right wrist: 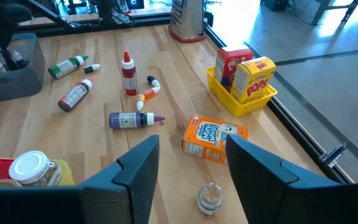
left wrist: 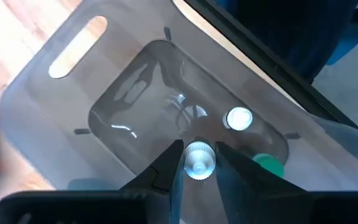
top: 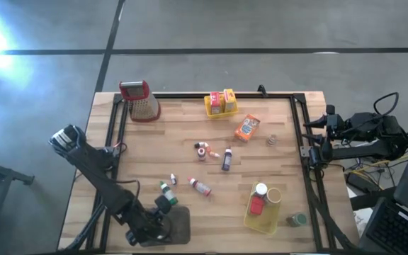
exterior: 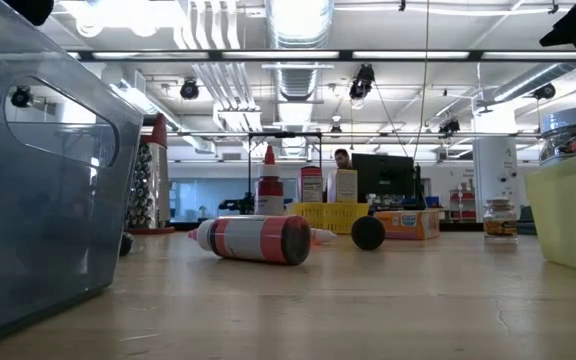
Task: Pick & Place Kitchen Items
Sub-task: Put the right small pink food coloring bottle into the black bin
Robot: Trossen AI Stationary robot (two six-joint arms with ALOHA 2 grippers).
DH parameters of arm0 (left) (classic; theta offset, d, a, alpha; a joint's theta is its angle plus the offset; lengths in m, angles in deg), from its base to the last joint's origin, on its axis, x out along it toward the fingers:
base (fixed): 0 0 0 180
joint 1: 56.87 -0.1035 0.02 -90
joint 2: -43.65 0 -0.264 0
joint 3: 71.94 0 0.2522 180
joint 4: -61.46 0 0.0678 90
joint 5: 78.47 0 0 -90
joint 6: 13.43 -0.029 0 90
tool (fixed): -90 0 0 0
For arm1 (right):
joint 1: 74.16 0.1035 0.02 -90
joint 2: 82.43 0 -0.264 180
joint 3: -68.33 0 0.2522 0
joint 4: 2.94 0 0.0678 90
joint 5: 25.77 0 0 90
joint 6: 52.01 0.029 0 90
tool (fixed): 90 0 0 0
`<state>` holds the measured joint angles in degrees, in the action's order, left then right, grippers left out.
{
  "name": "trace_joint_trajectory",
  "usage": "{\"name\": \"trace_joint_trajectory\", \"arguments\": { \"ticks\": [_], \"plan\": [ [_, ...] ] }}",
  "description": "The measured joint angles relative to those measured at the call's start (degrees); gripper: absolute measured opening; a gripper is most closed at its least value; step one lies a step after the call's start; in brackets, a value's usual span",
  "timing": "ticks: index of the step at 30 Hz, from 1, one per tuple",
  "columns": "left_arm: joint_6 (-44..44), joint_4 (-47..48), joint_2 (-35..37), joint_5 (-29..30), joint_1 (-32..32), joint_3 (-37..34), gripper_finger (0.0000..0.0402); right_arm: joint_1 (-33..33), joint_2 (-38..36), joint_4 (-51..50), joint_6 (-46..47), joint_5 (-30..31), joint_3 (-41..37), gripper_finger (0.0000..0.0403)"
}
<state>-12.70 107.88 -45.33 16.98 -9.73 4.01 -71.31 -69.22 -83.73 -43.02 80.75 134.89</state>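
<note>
Left wrist view: the left gripper (left wrist: 197, 163) pinches a white-capped bottle (left wrist: 198, 160) over the grey tray (left wrist: 73, 93). Right gripper (right wrist: 188, 163) hangs part open at the table's (top: 190, 127) edge.

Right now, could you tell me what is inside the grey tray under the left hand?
In the grey tray lie a white-capped bottle and a green-capped one. The left hand holds another white-capped bottle above them. Its fingers hide the tray's near part.

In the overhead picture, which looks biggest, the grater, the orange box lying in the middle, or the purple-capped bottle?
1. Grater, clearly largest.
2. Orange box.
3. Purple-capped bottle, the slimmest and smallest.
</note>
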Motion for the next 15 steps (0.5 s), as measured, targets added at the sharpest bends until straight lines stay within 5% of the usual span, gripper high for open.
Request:
{"name": "trace_joint_trajectory", "arguments": {
  "ticks": [15],
  "plan": [
    [2.4,-1.6,-5.8,-0.1,0.7,0.0,0.0085,0.0,0.0,0.0,0.0,0.0,0.0,0.0140]
  ]
}}
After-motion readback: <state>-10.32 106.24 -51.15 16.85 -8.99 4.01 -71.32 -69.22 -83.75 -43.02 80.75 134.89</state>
